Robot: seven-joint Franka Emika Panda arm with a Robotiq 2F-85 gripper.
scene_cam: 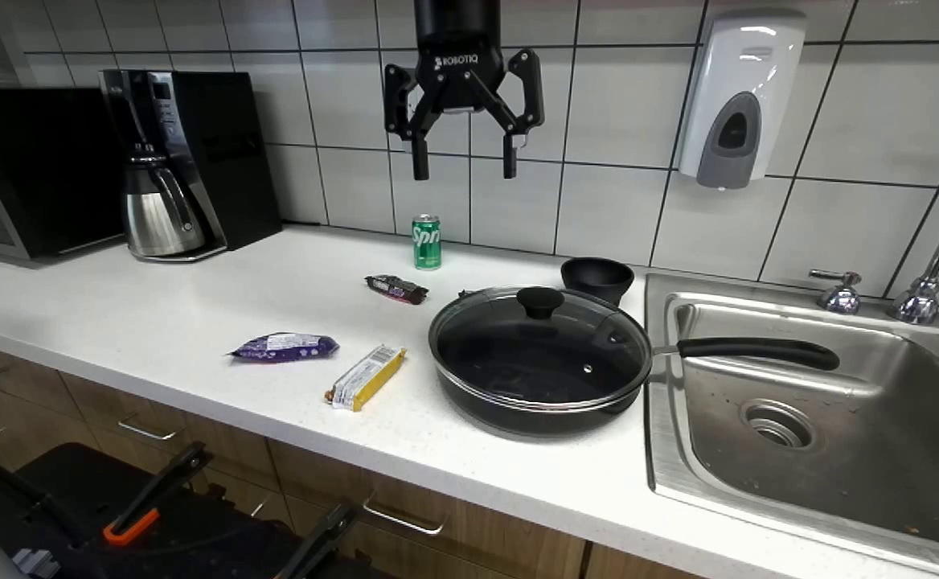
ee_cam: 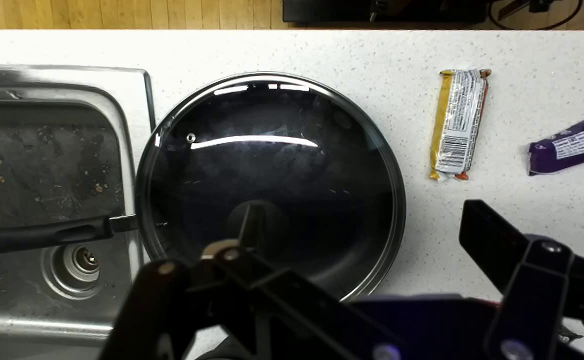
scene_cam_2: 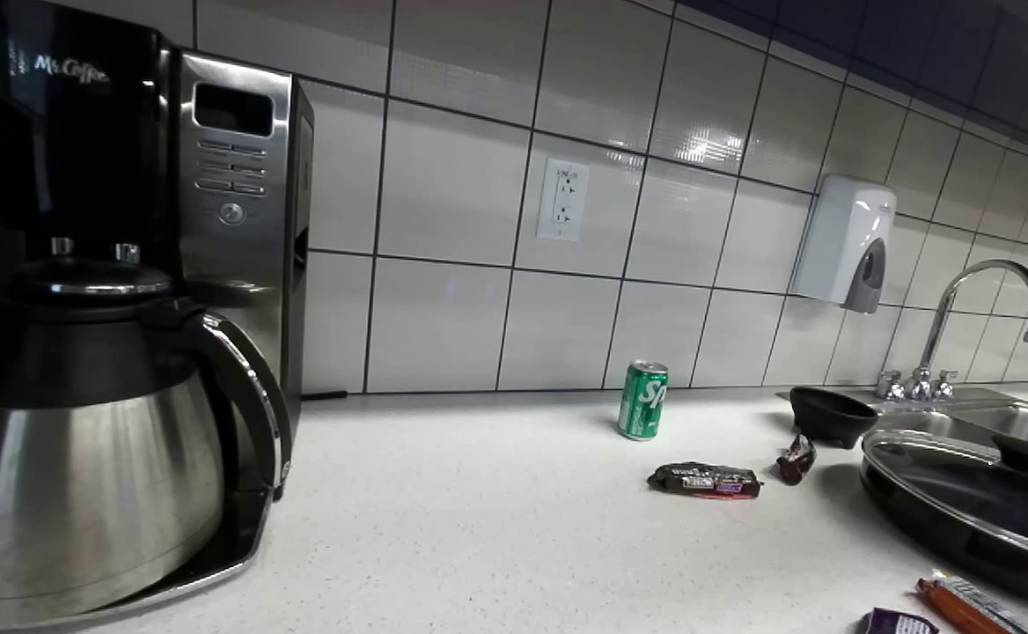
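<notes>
Take the pan (scene_cam: 538,420) as your clock's centre in an exterior view, twelve at the top. At the far left, between nine and ten, stands a black boxy appliance (scene_cam: 51,161); the coffee maker (scene_cam: 228,153), with its steel carafe (scene_cam: 160,217), follows at ten. A purple packet (scene_cam: 286,347) lies at nine, and a yellow-edged bar (scene_cam: 366,378) lies nearer the pan, just below nine. At ten you have a dark wrapped bar (scene_cam: 396,288), and behind it, between ten and eleven, the green can (scene_cam: 427,243) stands upright. Your claw (scene_cam: 465,167) hangs in the air at about eleven, spread wide, with wall tiles (scene_cam: 510,205) showing between its fingers (scene_cam: 420,159); from it, the can is at seven. The pan itself rests on the counter (scene_cam: 293,273) at the edge of the sink (scene_cam: 666,434), its glass lid (scene_cam: 502,362) on, its handle (scene_cam: 759,351) pointing to three over the basin (scene_cam: 735,474). In the wrist view you see one finger overlapping the lid. A black bowl (scene_cam: 596,280) sits near the pan at one, the soap dispenser (scene_cam: 747,80) hangs on the wall higher up at one, and the tap (scene_cam: 917,301) stands just above three.
</notes>
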